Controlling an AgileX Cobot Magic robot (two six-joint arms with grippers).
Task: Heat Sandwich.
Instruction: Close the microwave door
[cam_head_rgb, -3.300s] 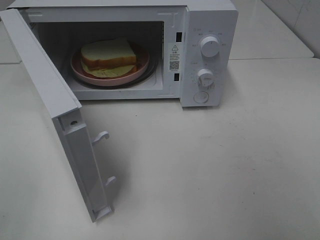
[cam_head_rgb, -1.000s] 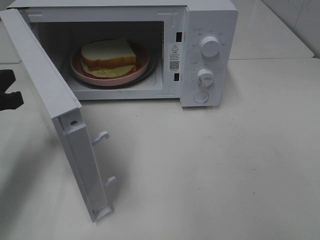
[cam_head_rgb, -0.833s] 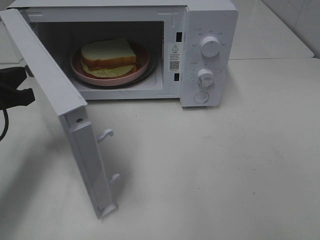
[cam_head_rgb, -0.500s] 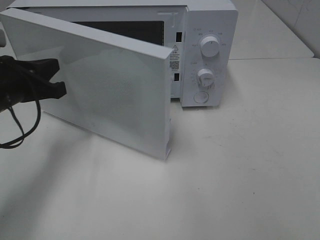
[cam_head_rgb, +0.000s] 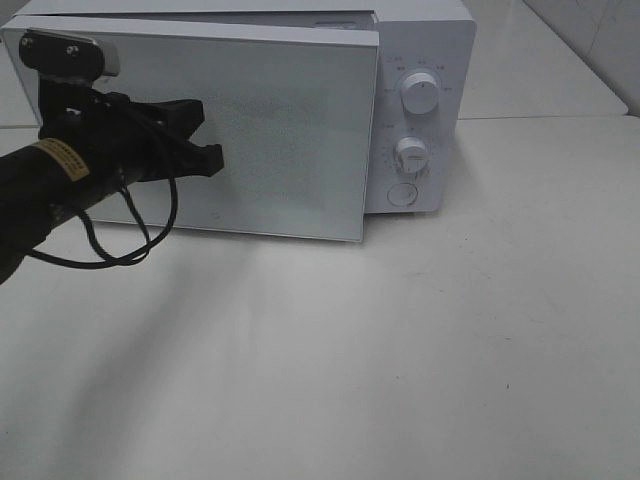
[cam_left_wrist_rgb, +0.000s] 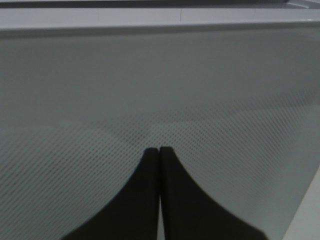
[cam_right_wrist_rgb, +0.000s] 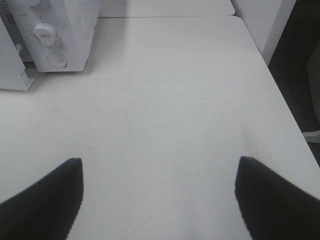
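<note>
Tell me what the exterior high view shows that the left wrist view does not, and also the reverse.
Only exterior high: the microwave body, its two knobs, the table and the left arm. It also shows that the door is not quite shut.
Only left wrist: the dot mesh in clear detail, and the left pincer with its fingers pressed together.
Both: the door, with the left pincer's tips at it.

Left pincer (cam_left_wrist_rgb: 159, 149) shut, its arm (cam_head_rgb: 60, 185) stretched forward; right pincer (cam_right_wrist_rgb: 157, 161) spread wide, apparently tilted downward.
</note>
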